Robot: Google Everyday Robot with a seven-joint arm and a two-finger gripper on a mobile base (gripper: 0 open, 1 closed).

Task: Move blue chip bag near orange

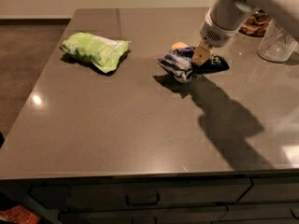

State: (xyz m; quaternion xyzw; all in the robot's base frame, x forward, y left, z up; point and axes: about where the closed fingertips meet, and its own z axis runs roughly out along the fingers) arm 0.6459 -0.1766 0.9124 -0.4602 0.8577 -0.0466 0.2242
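Progress is far along, we judge: our gripper [202,56], at the far right of the table [117,139], is clamped on the blue chip bag [177,64], which sits just beside the orange [178,46], on its near side. Only lowering and letting go remain. The green bag [96,50] lies well apart, left.

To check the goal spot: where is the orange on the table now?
In the camera view the orange lies toward the far edge of the table, right of centre, just behind the blue chip bag, which the gripper holds in its jaws.
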